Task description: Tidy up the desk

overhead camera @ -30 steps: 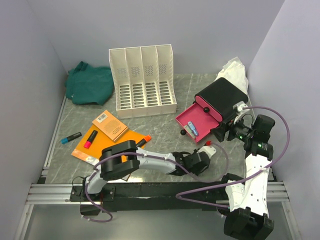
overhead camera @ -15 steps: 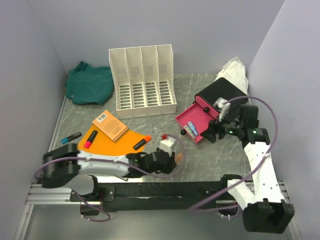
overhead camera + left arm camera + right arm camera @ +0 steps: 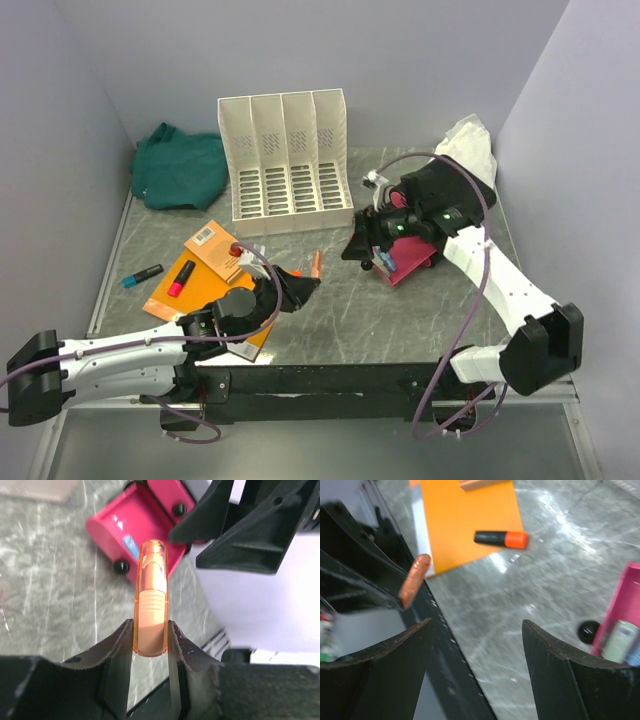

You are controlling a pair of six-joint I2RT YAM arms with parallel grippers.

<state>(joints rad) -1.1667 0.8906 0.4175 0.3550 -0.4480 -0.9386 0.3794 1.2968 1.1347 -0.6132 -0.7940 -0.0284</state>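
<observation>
The desk (image 3: pixel 340 325) is dark grey-green stone with white veins. My left gripper (image 3: pixel 304 281) is shut on an orange translucent highlighter (image 3: pixel 316 264) and holds it above the desk near the middle. In the left wrist view (image 3: pixel 150 641) the highlighter (image 3: pixel 150 597) stands up between the fingers. My right gripper (image 3: pixel 354 246) is open and empty, just left of the pink drawer (image 3: pixel 405 262). The right wrist view (image 3: pixel 477 625) looks down on the desk (image 3: pixel 540 595) with the orange folder, the black-and-orange marker and a corner of the pink drawer, and also shows the held highlighter (image 3: pixel 414 580).
A white file organizer (image 3: pixel 285 160) stands at the back. A green cloth (image 3: pixel 180 165) lies back left. An orange folder (image 3: pixel 170 297), brown notebook (image 3: pixel 220 250), pink marker (image 3: pixel 181 277) and blue marker (image 3: pixel 142 275) lie left. A black-and-orange marker (image 3: pixel 500 538) lies on the folder. A black drawer box (image 3: pixel 450 185) sits right.
My left gripper has swung left and further onto the desk, carrying the highlighter. My right gripper has moved left from the drawer's right side to its left front corner.
</observation>
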